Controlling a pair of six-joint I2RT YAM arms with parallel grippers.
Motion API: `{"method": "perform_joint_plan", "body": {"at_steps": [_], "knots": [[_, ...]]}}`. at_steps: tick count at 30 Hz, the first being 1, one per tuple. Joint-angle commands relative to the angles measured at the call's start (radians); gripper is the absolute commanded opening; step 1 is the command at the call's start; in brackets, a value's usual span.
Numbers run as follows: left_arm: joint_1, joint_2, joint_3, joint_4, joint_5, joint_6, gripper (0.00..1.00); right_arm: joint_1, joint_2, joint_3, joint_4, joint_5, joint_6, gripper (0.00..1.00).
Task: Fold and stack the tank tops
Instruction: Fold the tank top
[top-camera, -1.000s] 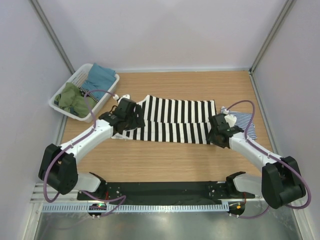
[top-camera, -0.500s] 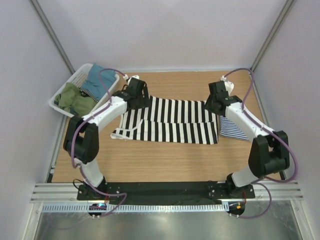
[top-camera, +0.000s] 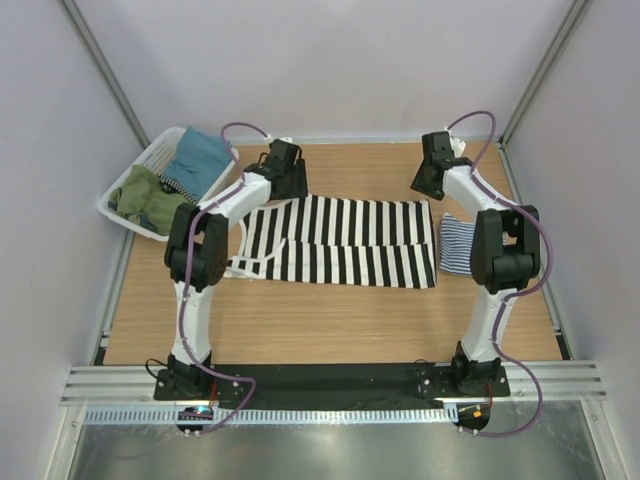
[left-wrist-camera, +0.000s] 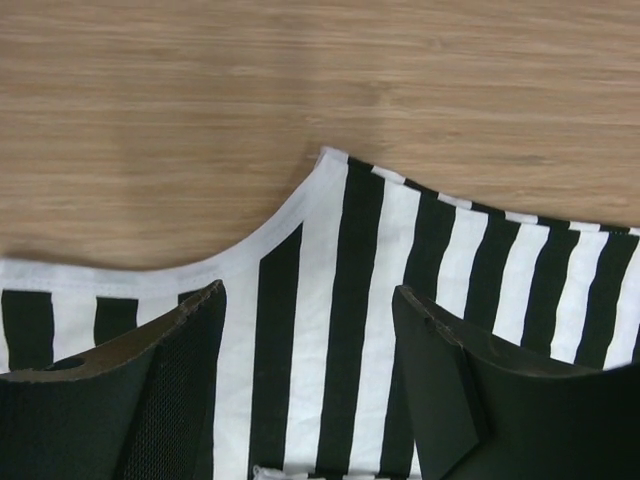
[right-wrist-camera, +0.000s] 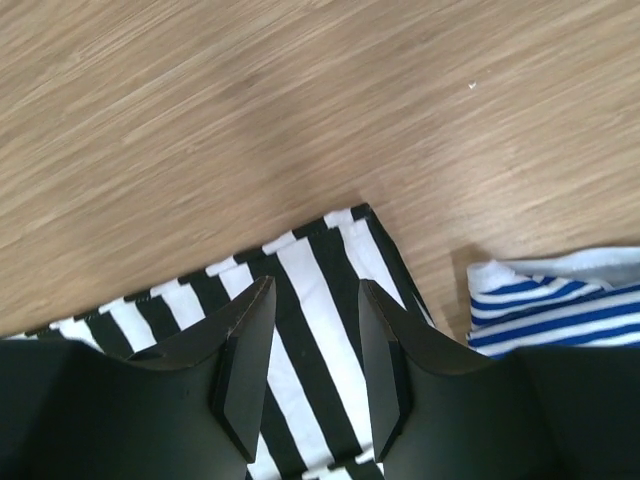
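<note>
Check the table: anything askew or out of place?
Mostly tidy. The broad-striped tank top lies flat, but its strap end looks uneven and folded over. The navy-striped tank top sits bunched beside it, not stacked.

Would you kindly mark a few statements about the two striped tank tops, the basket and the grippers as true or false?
1. The broad black-and-white striped cloth tank top lies laid out on the wooden table. True.
2. The thin navy-and-white striped tank top is in the white slatted plastic basket. False: it lies on the table, to the right of the broad-striped one; the basket holds teal cloth and green cloth.
3. The left gripper and right gripper both have their jaws apart with nothing between them. True.
4. The right gripper is over the broad-striped top's near edge. False: it is over its far right corner.
</note>
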Motion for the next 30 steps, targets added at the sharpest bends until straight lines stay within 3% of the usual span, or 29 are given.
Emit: {"method": "perform_joint_plan", "body": {"at_steps": [1,13,25,30], "knots": [[0.004,0.042,0.080,0.035,0.021,0.034,0.69,-0.010,0.036,0.071,0.003,0.006,-0.029,0.45],[0.042,0.257,0.340,-0.065,0.033,0.013,0.61,-0.053,0.125,0.090,0.037,0.011,-0.031,0.45],[0.045,0.337,0.398,-0.074,0.087,-0.019,0.52,-0.061,0.217,0.139,0.032,-0.016,-0.034,0.40],[0.045,0.351,0.413,-0.074,0.121,-0.026,0.32,-0.061,0.231,0.153,0.032,-0.023,-0.034,0.24]]}}
